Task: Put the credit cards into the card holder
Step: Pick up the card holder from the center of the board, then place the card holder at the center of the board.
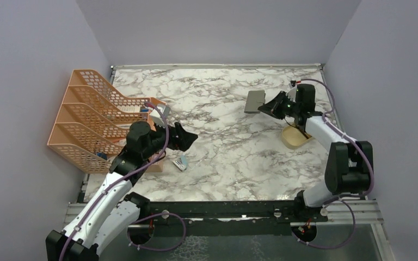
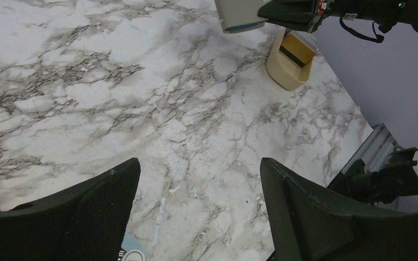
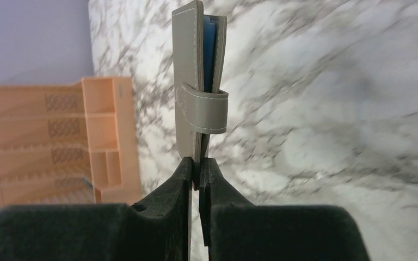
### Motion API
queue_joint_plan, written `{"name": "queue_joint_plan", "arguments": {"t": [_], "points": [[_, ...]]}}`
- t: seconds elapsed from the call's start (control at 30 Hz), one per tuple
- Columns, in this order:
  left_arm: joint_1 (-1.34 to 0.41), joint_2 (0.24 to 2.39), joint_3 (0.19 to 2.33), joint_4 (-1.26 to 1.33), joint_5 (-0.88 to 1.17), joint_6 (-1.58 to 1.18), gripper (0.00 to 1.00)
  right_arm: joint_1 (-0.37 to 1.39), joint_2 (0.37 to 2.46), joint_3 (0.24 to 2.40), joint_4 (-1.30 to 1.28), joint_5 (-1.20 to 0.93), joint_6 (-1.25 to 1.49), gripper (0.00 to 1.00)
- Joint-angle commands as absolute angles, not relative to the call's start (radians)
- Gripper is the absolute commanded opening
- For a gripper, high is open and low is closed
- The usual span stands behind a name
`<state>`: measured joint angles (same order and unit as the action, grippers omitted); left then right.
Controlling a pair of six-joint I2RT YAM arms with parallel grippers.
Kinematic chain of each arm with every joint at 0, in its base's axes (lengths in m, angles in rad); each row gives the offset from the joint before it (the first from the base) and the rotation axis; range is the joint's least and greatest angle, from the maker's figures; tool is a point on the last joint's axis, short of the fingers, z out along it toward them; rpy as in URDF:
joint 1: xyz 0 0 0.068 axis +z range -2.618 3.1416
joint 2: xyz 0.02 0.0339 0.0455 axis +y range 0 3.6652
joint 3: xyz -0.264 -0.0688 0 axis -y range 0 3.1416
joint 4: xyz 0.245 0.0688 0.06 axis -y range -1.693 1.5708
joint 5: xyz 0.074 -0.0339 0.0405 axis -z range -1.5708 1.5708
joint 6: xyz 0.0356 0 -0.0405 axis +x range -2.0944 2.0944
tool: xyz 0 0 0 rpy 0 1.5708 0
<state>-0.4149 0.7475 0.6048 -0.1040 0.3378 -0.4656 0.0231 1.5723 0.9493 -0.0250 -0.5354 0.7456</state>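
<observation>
Right gripper (image 3: 198,167): fingers pressed together on the lower edge of the card holder (image 3: 198,81), pinching it. The holder is held off the surface (image 1: 234,157) at the far right and seen edge-on from the wrist. It is folded, with the grey snap tab strapped across its open side. Blue lining shows between the flaps. No card can be made out inside.

Left gripper (image 2: 198,163): fingers spread wide with nothing between them, hovering over bare marble on the near-left side, well apart from the holder.

Credit cards (image 2: 291,54): the only sign is a tan piece with a dark stripe lying in the tan tray (image 2: 280,76), which sits on the surface just below the right gripper. It is probably a card; how many are there cannot be told.

A small blue-and-white item (image 1: 180,163) lies on the surface just beside the left gripper. It is too small to identify. The orange mesh file rack (image 1: 87,125) stands along the left edge.

Progress, as a judgement: early stage.
- Done: the holder is picked up.
- Left: undo the tab, open the flaps, fetch each card and slide it into a pocket.
- No card is in either gripper, and none is seated yet.
</observation>
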Motion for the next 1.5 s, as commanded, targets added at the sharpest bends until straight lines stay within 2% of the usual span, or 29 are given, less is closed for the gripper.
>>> {"name": "queue_joint_plan", "arguments": {"t": [0.0, 0.23, 0.37, 0.57, 0.7, 0.87, 1.03, 1.23, 1.47], "points": [[-0.453, 0.704, 0.588, 0.03, 0.384, -0.419, 0.83, 0.094, 1.44, 0.907, -0.127, -0.636, 0.683, 0.01], [-0.465, 0.713, 0.651, 0.042, 0.37, -0.182, 0.82, 0.184, 1.284, 0.91, -0.227, -0.653, 0.628, 0.01], [-0.48, 0.723, 0.656, 0.07, 0.435, -0.026, 0.82, 0.204, 1.217, 0.866, -0.193, -0.726, 0.702, 0.01], [-0.511, 0.761, 0.657, 0.137, 0.429, 0.17, 0.85, 0.252, 1.155, 0.793, -0.121, -0.769, 0.8, 0.01], [-0.549, 0.819, 0.664, 0.17, 0.43, 0.28, 0.85, 0.298, 1.183, 0.791, -0.112, -0.788, 0.825, 0.01], [-0.619, 0.841, 0.653, 0.163, 0.427, 0.461, 0.85, 0.343, 1.26, 0.762, 0.032, -0.909, 0.957, 0.01], [-0.691, 0.837, 0.632, 0.131, 0.427, 0.59, 0.84, 0.376, 1.291, 0.754, 0.112, -0.909, 1.03, 0.01], [-0.769, 0.841, 0.611, 0.104, 0.355, 0.697, 0.82, 0.401, 1.335, 0.719, 0.268, -0.958, 1.163, 0.01], [-0.8, 0.869, 0.593, 0.101, 0.329, 0.763, 0.8, 0.424, 1.36, 0.699, 0.326, -0.956, 1.235, 0.01]]}}
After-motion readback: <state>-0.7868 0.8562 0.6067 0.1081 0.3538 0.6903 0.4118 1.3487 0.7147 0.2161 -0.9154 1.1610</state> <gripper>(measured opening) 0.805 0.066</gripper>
